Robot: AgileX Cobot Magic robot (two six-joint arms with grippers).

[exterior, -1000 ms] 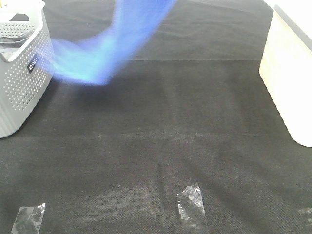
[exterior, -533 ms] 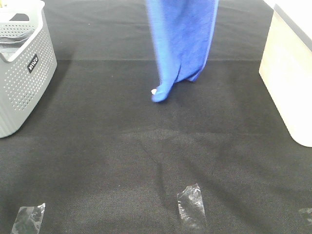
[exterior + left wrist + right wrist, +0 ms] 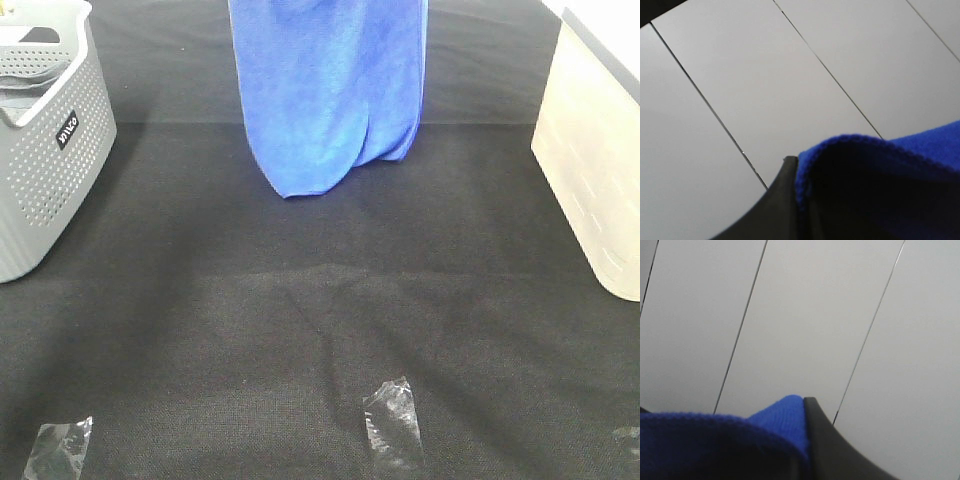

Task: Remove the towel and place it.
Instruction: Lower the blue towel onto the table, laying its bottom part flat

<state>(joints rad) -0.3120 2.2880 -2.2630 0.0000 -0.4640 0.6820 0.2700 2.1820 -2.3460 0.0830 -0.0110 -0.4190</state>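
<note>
The towel (image 3: 330, 90) hangs in the far middle of the scene, spread wide. Its top runs out of the high view, and its bottom edge drops lower on the left than on the right. It hangs over the black table (image 3: 300, 330); whether its lowest corner touches the surface cannot be told. The basket (image 3: 50, 170) stands at the far left, well apart from the towel, and a cream bin (image 3: 590, 180) stands at the right edge. A strip of clear tape (image 3: 393, 420) lies on the near side, with more bits at the near left and near right. Neither arm shows in the high view. In the wrist views the left gripper (image 3: 790, 190) is clenched on a stitched edge of the towel, blue cloth pressed against its dark finger. The right gripper (image 3: 812, 435) is likewise clamped on a fold of it. Pale panels (image 3: 740, 75) fill the background of both.
</note>
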